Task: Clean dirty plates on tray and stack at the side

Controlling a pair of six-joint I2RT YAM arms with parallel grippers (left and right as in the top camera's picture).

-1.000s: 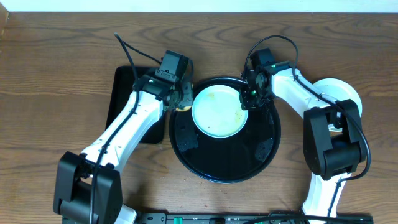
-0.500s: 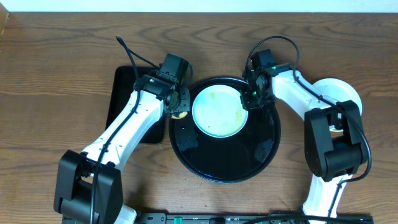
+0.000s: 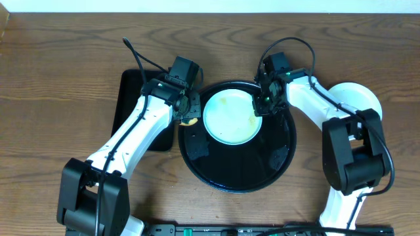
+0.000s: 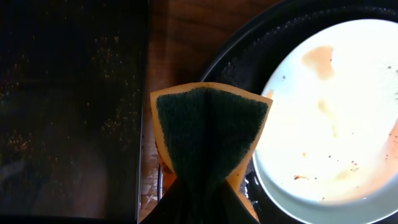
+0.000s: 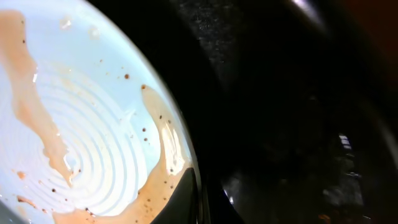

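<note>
The pale mint-blue plate [image 3: 230,118] lies inside the round black tray [image 3: 236,176], toward its far rim. Brown sauce smears and specks streak its face. The left fingers [image 3: 189,108] are clamped on a folded sponge [image 4: 208,134], orange-yellow with a dark green scouring side. The sponge sits at the tray's left rim, just beside the plate's left edge and between the round tray and the rectangular black tray [image 4: 68,106]. A strip of wooden table [image 4: 180,43] shows between the two trays. The right fingers [image 3: 264,108] are at the plate's right edge. One dark fingertip overlaps the rim in the right wrist view, and they grip the plate there.
</note>
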